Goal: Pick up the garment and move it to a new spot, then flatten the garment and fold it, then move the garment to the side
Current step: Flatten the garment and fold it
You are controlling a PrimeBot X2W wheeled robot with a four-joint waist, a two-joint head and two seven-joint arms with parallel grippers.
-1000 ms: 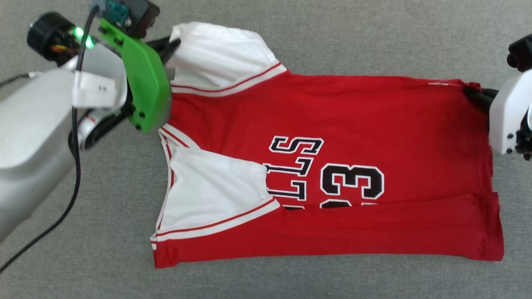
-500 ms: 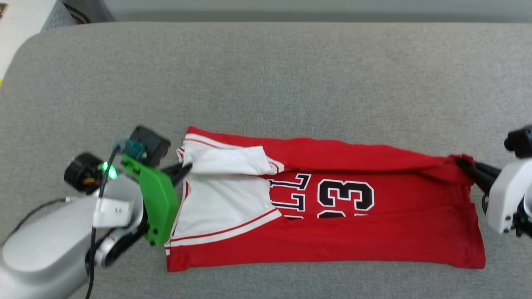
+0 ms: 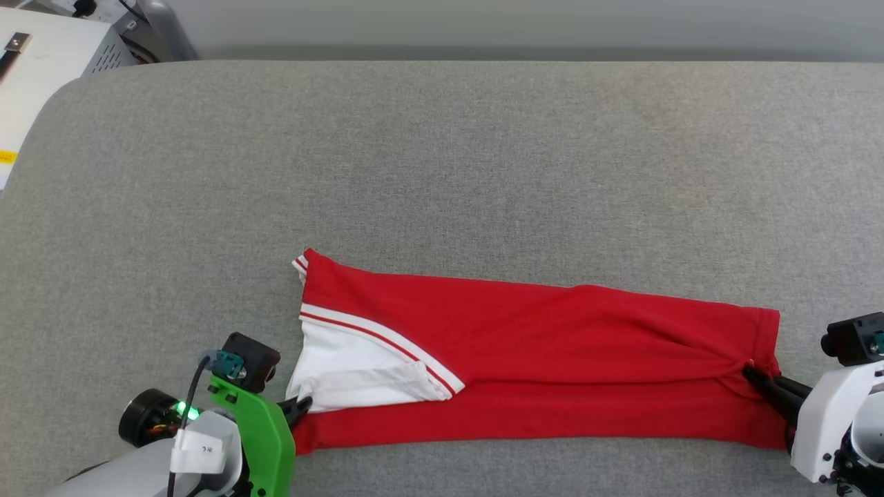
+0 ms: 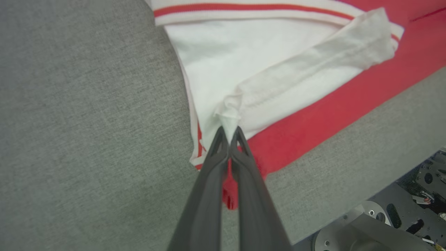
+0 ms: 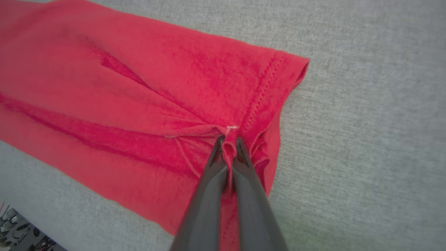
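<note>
1. Garment: red, folded into a long narrow band; it lies flat on the grey fabric counter, running left to right close to the near edge, well apart from the far edge.
2. Left end effector: fingers pressed together, pinching a fold of the white sleeve at the garment's left end; red-and-white striped trim borders the sleeve.
3. Right end effector: clamped on bunched red cloth beside the stitched hem at the right end; creases run out from the pinch.
</note>
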